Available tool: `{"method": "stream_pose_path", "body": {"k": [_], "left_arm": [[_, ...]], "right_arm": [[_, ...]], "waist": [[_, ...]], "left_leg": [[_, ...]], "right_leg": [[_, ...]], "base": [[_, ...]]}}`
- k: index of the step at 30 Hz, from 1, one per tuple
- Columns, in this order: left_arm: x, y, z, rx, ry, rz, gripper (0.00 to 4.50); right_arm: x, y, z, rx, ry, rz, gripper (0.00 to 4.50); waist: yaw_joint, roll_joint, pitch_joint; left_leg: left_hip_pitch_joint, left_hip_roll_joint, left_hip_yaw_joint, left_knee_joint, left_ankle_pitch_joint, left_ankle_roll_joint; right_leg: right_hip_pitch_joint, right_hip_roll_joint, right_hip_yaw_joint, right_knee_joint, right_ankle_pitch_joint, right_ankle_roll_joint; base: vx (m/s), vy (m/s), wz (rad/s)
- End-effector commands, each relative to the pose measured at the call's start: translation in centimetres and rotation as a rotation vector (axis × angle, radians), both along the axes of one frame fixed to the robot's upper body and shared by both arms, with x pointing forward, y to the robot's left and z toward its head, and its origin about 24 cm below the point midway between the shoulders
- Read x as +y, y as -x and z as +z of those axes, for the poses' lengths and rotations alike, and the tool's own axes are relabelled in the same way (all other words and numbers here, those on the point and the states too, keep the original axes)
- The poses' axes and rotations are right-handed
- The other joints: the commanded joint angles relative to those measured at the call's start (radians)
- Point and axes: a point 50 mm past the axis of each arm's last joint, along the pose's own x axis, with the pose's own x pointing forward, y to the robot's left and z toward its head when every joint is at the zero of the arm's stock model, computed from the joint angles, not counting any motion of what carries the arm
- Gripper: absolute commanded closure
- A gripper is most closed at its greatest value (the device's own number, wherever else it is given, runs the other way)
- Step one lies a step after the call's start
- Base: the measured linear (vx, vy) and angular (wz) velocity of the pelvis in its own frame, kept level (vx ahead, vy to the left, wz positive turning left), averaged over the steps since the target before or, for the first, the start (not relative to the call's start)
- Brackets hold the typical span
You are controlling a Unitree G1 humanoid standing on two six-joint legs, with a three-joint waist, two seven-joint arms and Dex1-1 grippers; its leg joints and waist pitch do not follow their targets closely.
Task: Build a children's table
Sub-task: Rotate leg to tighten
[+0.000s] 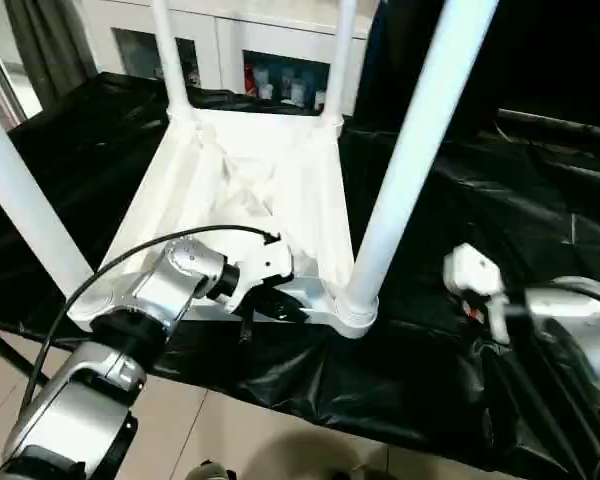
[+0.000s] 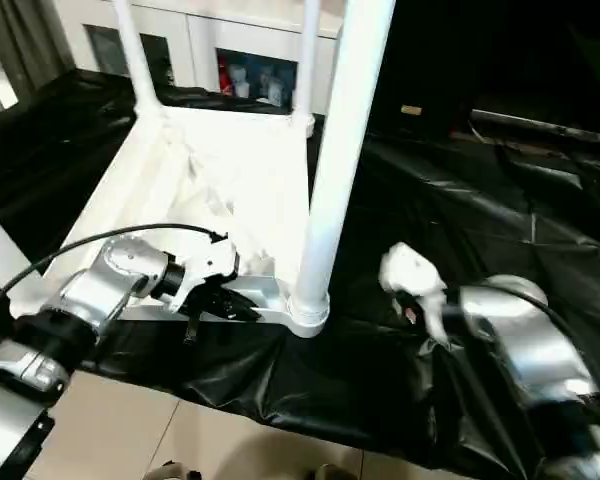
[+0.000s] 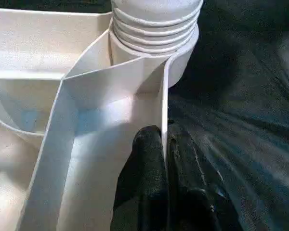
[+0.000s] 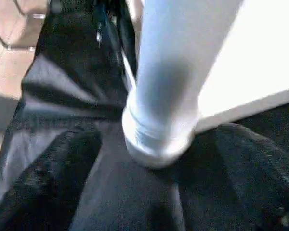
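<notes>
I see the children's table (image 1: 250, 190) lying upside down at centre frame in the head views, its ribbed underside facing up. All four legs (image 1: 410, 150) stand up out of the corner sockets: two thin ones at the top of the frame, one cutting the left edge, and the big near one rising from the lower-centre corner socket (image 1: 352, 310). The table rests on a black sheet (image 1: 500, 200) covering the work surface.

My left gripper (image 3: 164, 159) sits at the near rim (image 1: 315, 312), lower centre, just left of that socket. In the left wrist view its black fingers (image 3: 144, 163) are pinched tight on the thin upright rim wall, one either side.

My right gripper's white housing (image 1: 472, 272) hangs at lower right, apart from the near leg and over the sheet. I cannot tell from the pictures how wide it stands or see anything in it.

White cabinets (image 1: 230, 40) run along the top edge.
</notes>
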Motion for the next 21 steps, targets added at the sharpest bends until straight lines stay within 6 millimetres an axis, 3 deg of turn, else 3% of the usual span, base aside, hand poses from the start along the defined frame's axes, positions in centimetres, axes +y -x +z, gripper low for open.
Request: {"method": "stream_pose_path", "body": {"k": [1, 5, 10, 11, 12, 14, 17, 18, 21], "left_arm": [[-0.6, 0.0, -0.9, 0.022, 0.089, 0.115, 4.5], [-1.6, -0.3, -1.1, 0.008, 0.107, 0.155, 4.5], [-2.0, -0.2, -1.3, 0.01, 0.11, 0.163, 4.5], [-2.0, -0.1, -1.5, 0.015, 0.096, 0.153, 4.5], [-1.9, -0.1, -1.5, 0.017, 0.092, 0.15, 4.5], [-1.5, 0.2, -2.0, 0.03, 0.042, 0.123, 4.5], [-1.0, 0.3, -2.2, 0.031, 0.006, 0.109, 4.5], [-0.9, 0.3, -2.2, 0.032, 0.001, 0.108, 4.5], [-0.3, 0.2, -2.2, 0.031, -0.011, 0.106, 4.5]], "right_arm": [[0.2, -0.2, -0.1, 0.01, -0.048, -0.03, 0.08], [1.1, -0.4, -0.7, -0.033, -0.052, -0.052, 0.08], [2.1, -1.6, -1.6, -0.1, -0.031, -0.135, 0.08], [2.2, -1.7, -1.8, -0.101, -0.021, -0.14, 0.08], [2.3, -1.8, -1.8, -0.102, -0.019, -0.141, 0.08], [2.4, -2.4, -2.0, -0.105, -0.01, -0.185, 0.08], [2.5, -3.0, -2.1, -0.118, -0.003, -0.214, 0.08], [2.7, -3.1, -2.1, -0.122, -0.005, -0.215, 0.08], [3.0, -3.4, -2.2, -0.125, -0.006, -0.204, 0.08]], "waist": [[0.003, -0.012, -0.059], [0.002, -0.01, -0.061], [-0.005, -0.012, -0.059], [-0.009, -0.018, -0.06], [-0.009, -0.012, -0.06], [-0.011, -0.016, -0.06], [-0.014, -0.011, -0.061], [-0.013, -0.017, -0.062], [-0.012, -0.016, -0.062]], "left_leg": [[0.013, 0.015, -0.013, -0.069, -0.313, 0.027], [0.009, 0.014, -0.013, -0.072, -0.305, 0.029], [0.011, 0.008, -0.012, -0.069, -0.316, 0.028], [0.009, 0.007, -0.013, -0.069, -0.315, 0.03], [0.01, 0.009, -0.015, -0.071, -0.315, 0.029], [0.01, 0.011, -0.014, -0.072, -0.319, 0.032], [0.012, 0.012, -0.015, -0.074, -0.325, 0.026], [0.012, 0.012, -0.014, -0.074, -0.322, 0.027], [0.011, 0.014, -0.013, -0.076, -0.317, 0.031]], "right_leg": [[0.033, -0.057, 0.021, -0.101, -0.438, -0.156], [0.037, -0.056, 0.019, -0.099, -0.401, -0.16], [0.032, -0.056, 0.017, -0.111, -0.491, -0.126], [0.032, -0.055, 0.016, -0.113, -0.511, -0.117], [0.031, -0.057, 0.017, -0.113, -0.521, -0.112], [0.028, -0.056, 0.017, -0.113, -0.516, -0.113], [0.026, -0.057, 0.017, -0.11, -0.499, -0.122], [0.028, -0.058, 0.018, -0.108, -0.478, -0.13], [0.029, -0.058, 0.02, -0.105, -0.441, -0.141]], "base": [[0.0, 0.0, 0.0], [0.0, 0.0, 0.0], [0.0, 0.0, 0.0], [0.0, 0.0, 0.0], [0.0, 0.0, 0.0], [0.0, 0.0, 0.0], [0.0, 0.0, 0.0], [0.0, 0.0, 0.0], [0.0, 0.0, 0.0]]}}
